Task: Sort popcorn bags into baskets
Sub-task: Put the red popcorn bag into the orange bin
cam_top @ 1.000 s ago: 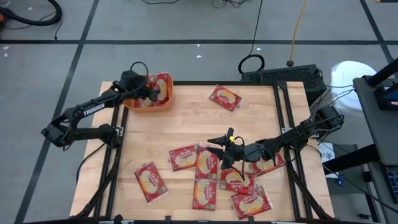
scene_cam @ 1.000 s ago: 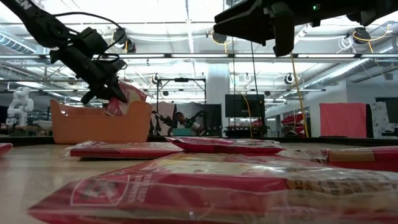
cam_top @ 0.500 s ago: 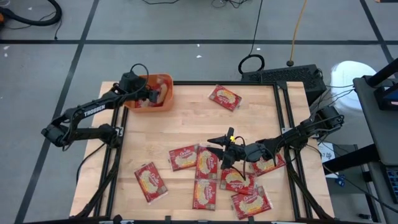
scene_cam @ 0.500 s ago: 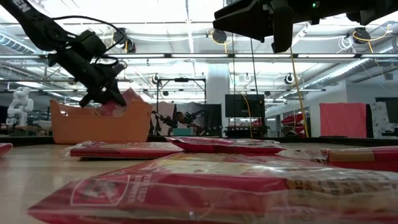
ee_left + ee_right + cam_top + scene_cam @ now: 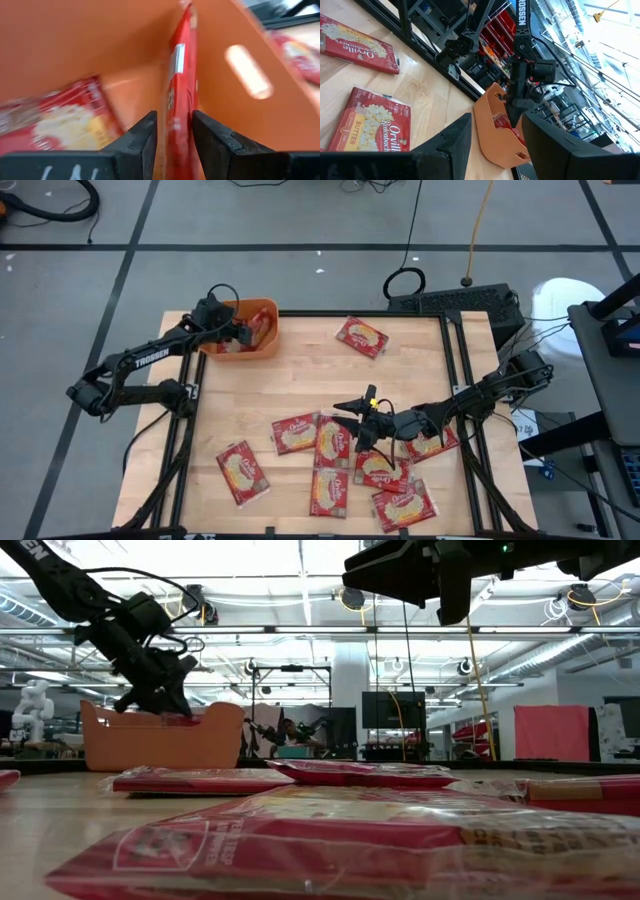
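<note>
your left tool [image 5: 243,332] sits inside the orange basket [image 5: 262,350] at the worktop's [image 5: 300,385] far left corner, its fingers [image 5: 142,142] slightly apart on either side of an upright popcorn bag [image 5: 179,100]; you cannot tell whether they press it. another bag [image 5: 60,117] lies flat in the basket. your right tool [image 5: 352,420] hovers with fingers apart over the cluster of bags [image 5: 335,455] well away from the basket. one bag [image 5: 361,336] lies alone, right of the basket.

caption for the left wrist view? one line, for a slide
Left gripper inside the orange basket, fingers flanking an upright popcorn bag; another bag lies flat.
</note>
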You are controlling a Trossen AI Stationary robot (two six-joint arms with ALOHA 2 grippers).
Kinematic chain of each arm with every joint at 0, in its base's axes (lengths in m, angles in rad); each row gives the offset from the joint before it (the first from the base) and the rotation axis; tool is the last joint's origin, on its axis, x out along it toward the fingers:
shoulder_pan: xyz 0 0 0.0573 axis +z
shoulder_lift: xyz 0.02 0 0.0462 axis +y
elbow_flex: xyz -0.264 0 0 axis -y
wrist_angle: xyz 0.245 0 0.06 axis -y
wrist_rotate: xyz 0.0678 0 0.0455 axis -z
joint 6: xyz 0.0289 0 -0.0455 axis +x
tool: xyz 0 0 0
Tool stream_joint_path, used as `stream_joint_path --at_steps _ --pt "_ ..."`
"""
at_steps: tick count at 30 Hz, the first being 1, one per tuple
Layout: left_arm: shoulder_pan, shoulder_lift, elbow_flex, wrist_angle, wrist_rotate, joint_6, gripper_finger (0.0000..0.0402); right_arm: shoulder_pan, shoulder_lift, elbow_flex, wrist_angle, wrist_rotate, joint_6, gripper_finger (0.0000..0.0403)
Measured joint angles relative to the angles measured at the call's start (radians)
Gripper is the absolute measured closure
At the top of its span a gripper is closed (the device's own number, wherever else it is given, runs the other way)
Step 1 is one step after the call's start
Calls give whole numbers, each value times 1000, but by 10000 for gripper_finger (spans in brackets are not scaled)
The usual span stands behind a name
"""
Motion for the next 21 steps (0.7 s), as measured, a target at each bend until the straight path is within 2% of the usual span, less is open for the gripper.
stream_joint_path --at_steps 12,15,19,21 --pt "0 0 -1 -79 -25 7 278 0 0 0 0 0 -2 236" --pt "0 0 -1 -83 -41 -15 308 0 0 0 0 0 -2 236" --pt "0 0 -1 -74 -30 -16 377 0 0 0 0 0 -2 236" --pt "0 0 -1 -69 -13 -16 382 0 0 0 0 0 -2 236"
